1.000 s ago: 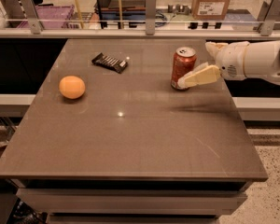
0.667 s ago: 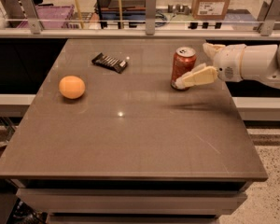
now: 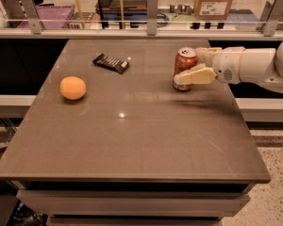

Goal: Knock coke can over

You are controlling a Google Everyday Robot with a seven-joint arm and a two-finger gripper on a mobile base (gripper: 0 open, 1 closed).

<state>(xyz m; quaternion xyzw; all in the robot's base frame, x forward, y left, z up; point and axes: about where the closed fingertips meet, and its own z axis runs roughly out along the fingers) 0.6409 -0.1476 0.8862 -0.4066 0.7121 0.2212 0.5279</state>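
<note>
The coke can point(image 3: 184, 62) is red-orange with a silver top and stands upright at the back right of the brown table point(image 3: 132, 140). My gripper point(image 3: 189, 65) reaches in from the right on a white arm point(image 3: 247, 66). It is open. Its near finger point(image 3: 196, 75) lies across the front of the can's lower part but does not touch it yet. The far finger point(image 3: 206, 52) shows just behind the can's right side.
An orange point(image 3: 72, 87) lies at the left of the table. A dark snack packet point(image 3: 111, 62) lies at the back, left of the can. A railing with glass point(image 3: 151, 13) runs behind the table. The table's right edge is close under the arm.
The gripper has shifted slightly left, closer onto the can. The can stands in the same place, still upright.
</note>
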